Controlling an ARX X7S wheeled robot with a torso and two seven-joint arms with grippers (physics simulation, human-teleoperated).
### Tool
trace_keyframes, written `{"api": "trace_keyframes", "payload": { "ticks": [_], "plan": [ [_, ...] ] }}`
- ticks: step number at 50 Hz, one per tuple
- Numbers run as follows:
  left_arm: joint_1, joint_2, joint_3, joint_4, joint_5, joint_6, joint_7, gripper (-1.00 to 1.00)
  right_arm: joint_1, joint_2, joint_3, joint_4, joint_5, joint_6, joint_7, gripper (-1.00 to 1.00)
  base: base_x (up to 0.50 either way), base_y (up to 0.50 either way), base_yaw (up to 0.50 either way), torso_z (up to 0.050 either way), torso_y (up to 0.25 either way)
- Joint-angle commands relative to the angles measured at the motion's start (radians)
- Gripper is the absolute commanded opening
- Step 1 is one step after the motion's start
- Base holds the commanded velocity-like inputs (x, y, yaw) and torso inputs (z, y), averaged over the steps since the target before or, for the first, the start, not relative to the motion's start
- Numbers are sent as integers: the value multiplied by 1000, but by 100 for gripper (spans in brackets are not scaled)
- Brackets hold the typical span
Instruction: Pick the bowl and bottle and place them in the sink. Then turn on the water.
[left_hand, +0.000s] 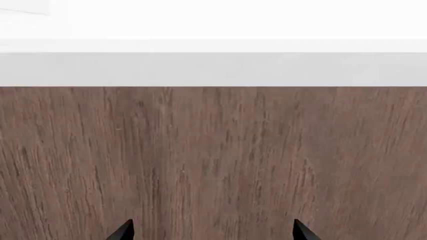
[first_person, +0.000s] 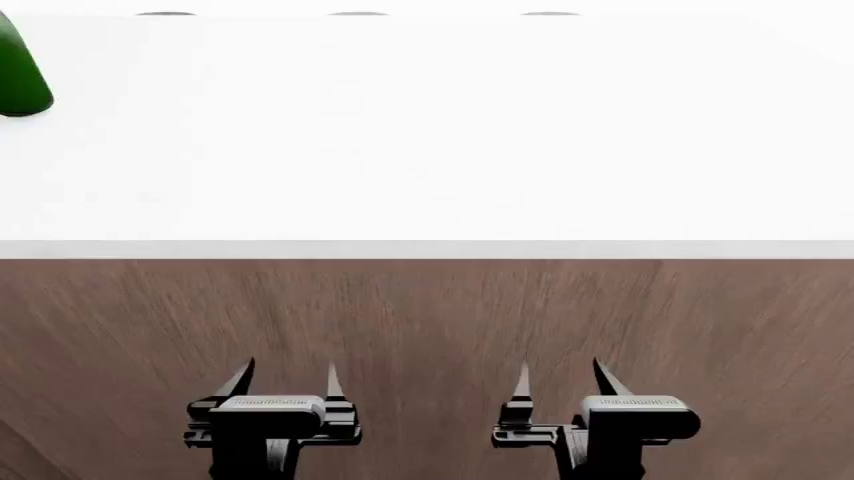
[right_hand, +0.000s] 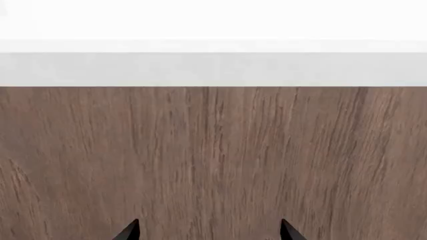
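While grippers (first_person: 286, 382) (first_person: 561, 380) gape, counter edge (first_person: 427, 250) ahead.

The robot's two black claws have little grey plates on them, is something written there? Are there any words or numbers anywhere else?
Left gripper: its grey plate shows a faint line of marks, too small and blurred to read.
Right gripper: the same, unreadable.
Green bottle, white counter, brown wooden front: no words, numbers or signs at all.

— What is seen of the robot's body?
— Two black grippers are shown, the left gripper (first_person: 284, 378) and the right gripper (first_person: 561, 376). Each is built from a boxy black housing topped by a grey ribbed plate.
— And the fingers (first_person: 242, 379)?
— Thin, black, tapered to sharp points; only their tips (left_hand: 123, 230) are caught by the wrist cameras.
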Motion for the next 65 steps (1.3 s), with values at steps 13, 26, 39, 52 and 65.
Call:
{"api": "trace_keyframes", "payload": {
  "ticks": [13, 26, 39, 52, 65],
  "plan": [
    [-35, -103, 21, 821, -145, -562, -37, 100, 120, 65, -133, -712, -55, 586, 27, 100, 0, 0, 0, 0, 0],
    [-297, -667, 56, 1033, -873, -585, -665, 100, 440, 66, -145, -1047, -5, 1080, -37, 100, 0, 0, 0, 0, 0],
    [-505, -885, -17, 1012, -1131, -571, -702, 100, 847, 469, 16, -1020, 1177, 1233, 688, 100, 0, 0, 0, 0, 0],
    [-424, -916, -82, 983, -1098, -516, -645, 100, 935, 539, 90, -988, 1425, 1245, 802, 100, 0, 0, 0, 0, 0],
    [-387, -918, -100, 987, -1067, -489, -632, 100, 964, 535, 34, -997, 1367, 1251, 771, 100, 0, 0, 229, 0, 0]
  ]
}}
